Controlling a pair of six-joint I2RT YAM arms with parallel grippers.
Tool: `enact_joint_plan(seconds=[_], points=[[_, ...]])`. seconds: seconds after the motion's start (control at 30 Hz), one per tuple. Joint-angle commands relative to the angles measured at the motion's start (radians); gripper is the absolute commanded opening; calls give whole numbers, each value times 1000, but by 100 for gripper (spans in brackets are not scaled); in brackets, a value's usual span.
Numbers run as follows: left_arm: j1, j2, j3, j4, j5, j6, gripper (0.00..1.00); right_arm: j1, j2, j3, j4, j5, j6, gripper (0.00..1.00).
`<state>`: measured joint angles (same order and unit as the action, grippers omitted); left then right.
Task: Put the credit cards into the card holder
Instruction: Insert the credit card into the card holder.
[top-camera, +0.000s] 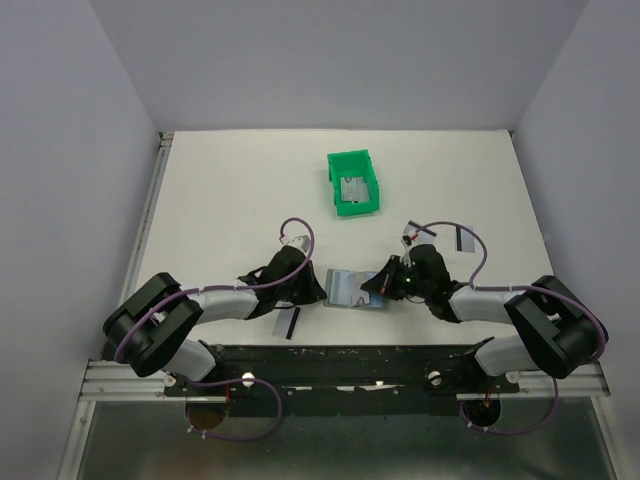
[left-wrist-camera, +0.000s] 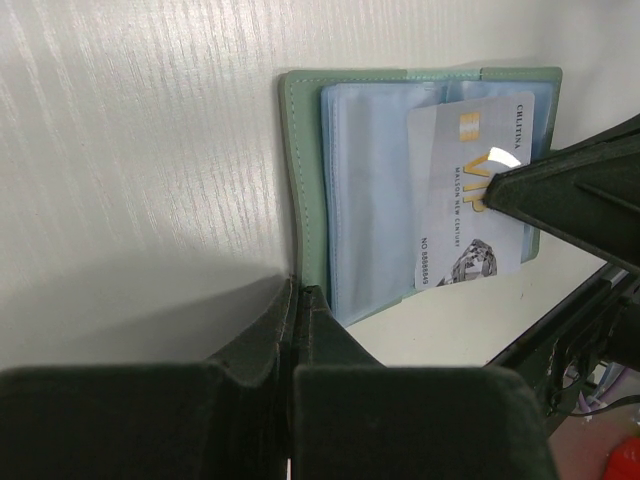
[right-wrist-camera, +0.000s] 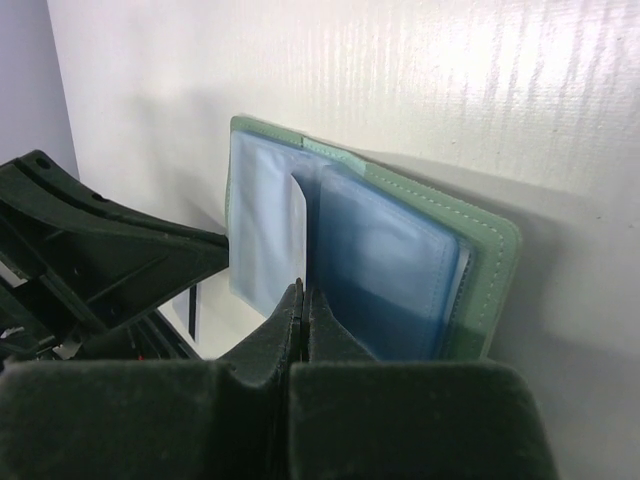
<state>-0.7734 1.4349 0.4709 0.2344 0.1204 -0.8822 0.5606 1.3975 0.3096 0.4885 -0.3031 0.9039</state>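
Feeding a credit card (left-wrist-camera: 465, 200) to the open card holder (left-wrist-camera: 298, 140), mid-table, close to both arm bases.

Far left, beside the left arm, a loose card (top-camera: 290, 322) flat on the table (top-camera: 220, 200); next, left gripper (left-wrist-camera: 300, 290), jaws pressed together, tips against a corner on the holder's left side, pinching or only touching not clear; holder spread flat, pale blue pockets up; over it, right gripper (right-wrist-camera: 302, 295) clamped on the VIP-printed card, against the pockets; behind, a green bin (top-camera: 340, 163) with a binned card (top-camera: 354, 188) inside; farthest right, a lone card (top-camera: 464, 239).
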Motion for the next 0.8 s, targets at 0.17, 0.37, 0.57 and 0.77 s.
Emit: enact_joint_plan(seconds=[0.17, 0.37, 0.57, 0.77], points=[[2, 16, 12, -55, -2, 15, 0, -34, 31, 17, -10, 53, -11, 0], [2, 15, 14, -60, -1, 15, 0, -36, 72, 34, 24, 33, -8, 0], [2, 19, 17, -60, -1, 17, 0, -36, 123, 29, 88, -14, -13, 0], [2, 25, 21, -56, 2, 19, 0, -34, 202, 5, 223, -86, 20, 0]])
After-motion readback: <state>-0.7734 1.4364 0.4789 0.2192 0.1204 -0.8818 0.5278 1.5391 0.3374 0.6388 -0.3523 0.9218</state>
